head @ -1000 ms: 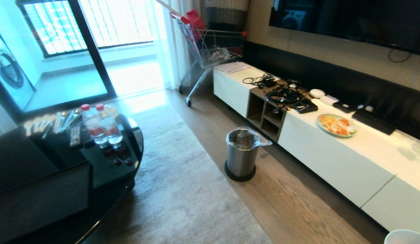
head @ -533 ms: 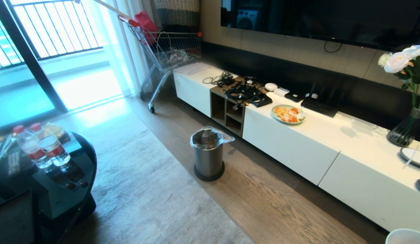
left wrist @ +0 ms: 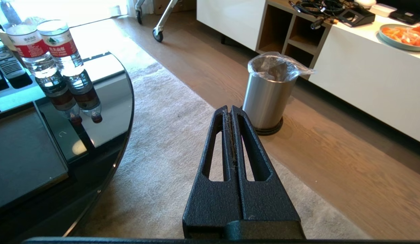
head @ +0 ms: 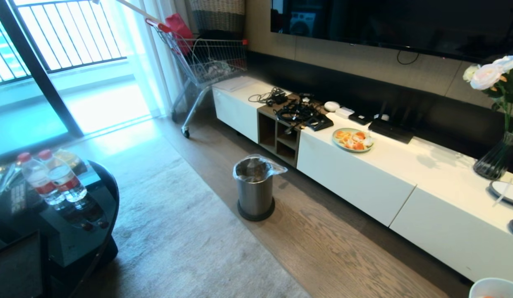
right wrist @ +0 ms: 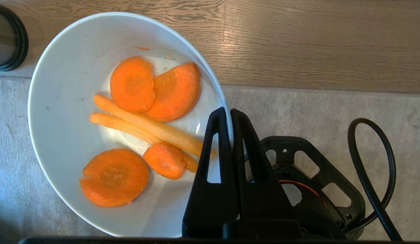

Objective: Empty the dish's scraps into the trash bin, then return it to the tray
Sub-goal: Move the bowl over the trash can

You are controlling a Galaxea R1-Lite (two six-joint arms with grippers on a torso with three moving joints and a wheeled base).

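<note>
peeking from head view's corner: dish [head: 494,287] rim only

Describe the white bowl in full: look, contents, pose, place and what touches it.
The white bowl is small, round, deep-sided and glossy, like glazed ceramic. It holds scraps: orange carrot slices and pale yellow strips lying on its bottom. The right gripper is shut on its rim, one finger inside and one outside. It is held roughly level above the carpet edge and wood floor. In the head view only its rim shows at the lower right corner, apart from the trash bin.
</note>
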